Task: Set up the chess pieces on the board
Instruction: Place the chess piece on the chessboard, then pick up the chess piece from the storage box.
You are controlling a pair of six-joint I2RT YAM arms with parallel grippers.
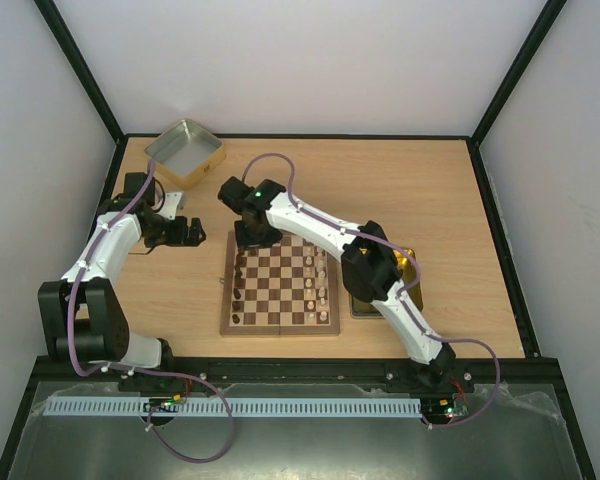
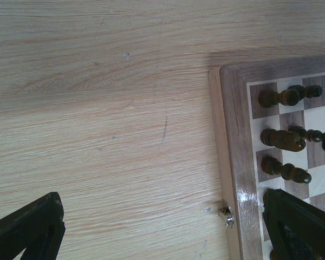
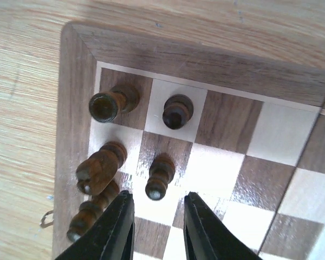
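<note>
At board [image 3: 206, 59] corner | R wrist only: R jaws slightly apart, empty | L jaws wide

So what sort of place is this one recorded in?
Probably a lab robot cell: a wooden table walled by white panels in black framing, with the left arm and right arm bolted at its near edge.
</note>
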